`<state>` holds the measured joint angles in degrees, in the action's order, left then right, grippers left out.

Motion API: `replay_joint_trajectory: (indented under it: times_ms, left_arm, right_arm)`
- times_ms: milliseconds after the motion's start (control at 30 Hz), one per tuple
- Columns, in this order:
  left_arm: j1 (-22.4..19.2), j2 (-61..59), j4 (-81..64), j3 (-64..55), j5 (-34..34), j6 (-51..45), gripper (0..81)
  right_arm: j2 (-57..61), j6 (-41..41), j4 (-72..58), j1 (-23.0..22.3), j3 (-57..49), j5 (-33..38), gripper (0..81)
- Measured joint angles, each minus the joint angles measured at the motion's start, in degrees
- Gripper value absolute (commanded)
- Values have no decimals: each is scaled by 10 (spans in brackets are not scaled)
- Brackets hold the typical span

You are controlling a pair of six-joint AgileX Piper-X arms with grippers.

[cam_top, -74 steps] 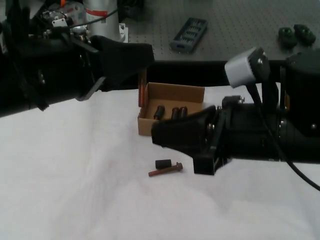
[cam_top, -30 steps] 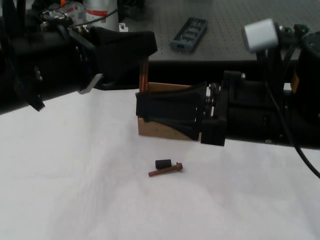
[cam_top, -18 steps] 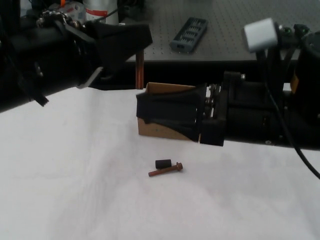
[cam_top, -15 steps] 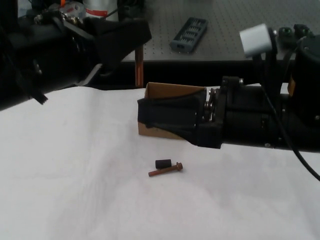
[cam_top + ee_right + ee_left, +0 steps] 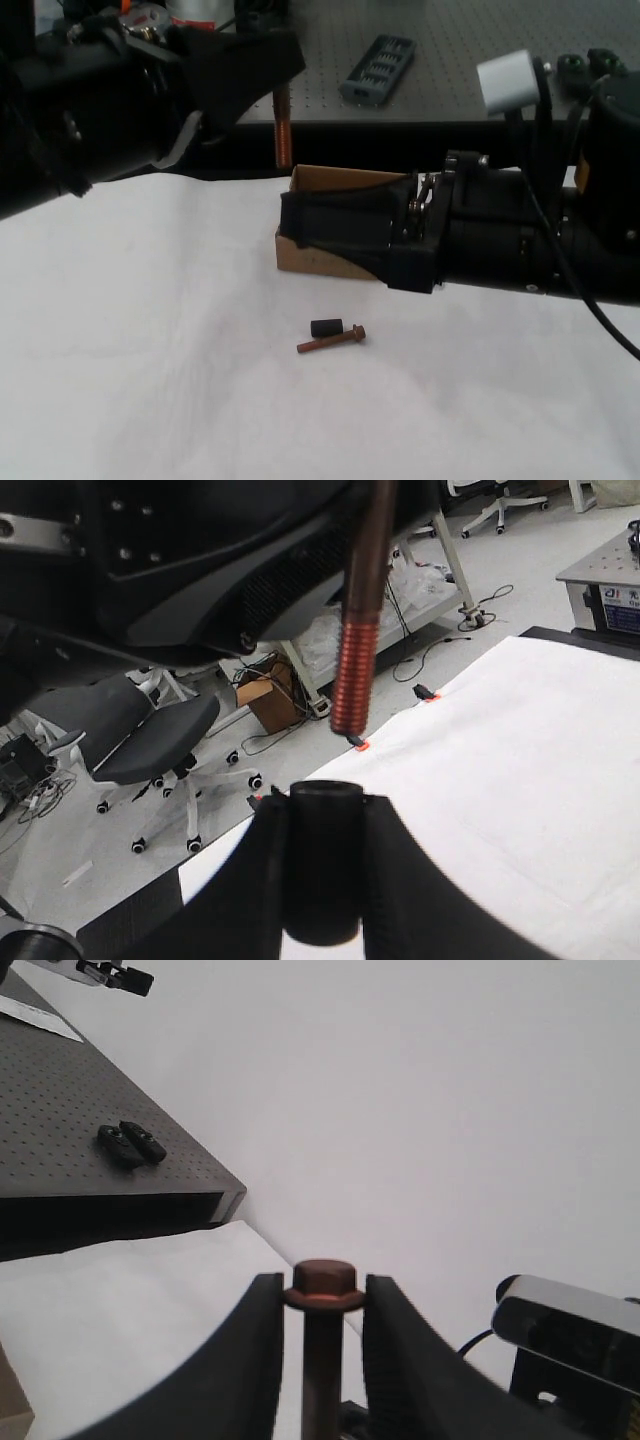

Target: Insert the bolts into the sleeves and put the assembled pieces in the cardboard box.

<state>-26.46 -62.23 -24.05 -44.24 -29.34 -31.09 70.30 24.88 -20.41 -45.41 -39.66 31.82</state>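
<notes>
My left gripper (image 5: 322,1295) is shut on a copper bolt (image 5: 322,1360) just under its hex head. In the high view that bolt (image 5: 283,135) hangs upright above the left end of the cardboard box (image 5: 318,260). My right gripper (image 5: 320,815) is shut on a black sleeve (image 5: 320,870), with its open end facing up. The bolt's threaded tip (image 5: 352,685) is a short way above the sleeve and apart from it. In the high view the right gripper (image 5: 292,222) covers most of the box. A loose bolt (image 5: 332,342) and a loose sleeve (image 5: 326,327) lie on the white cloth in front of the box.
Behind the cloth, on the dark perforated bench, lie a blue-grey rack (image 5: 378,68) and two dark green parts (image 5: 592,70). The white cloth (image 5: 150,380) is bare to the left of and in front of the loose parts. An office chair (image 5: 150,750) stands on the floor beyond the bench.
The right gripper has risen from near the cloth to over the box, then shifted slightly right. The left gripper has lifted its bolt higher above the box's left end.
</notes>
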Motion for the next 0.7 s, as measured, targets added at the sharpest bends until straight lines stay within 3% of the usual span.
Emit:
replay_joint_trajectory:
  times_ms: [700]
  left_arm:
    - [0,0,-1,0,1,-52,6]
  right_arm:
    - [0,0,-23,0,0,-3,19]
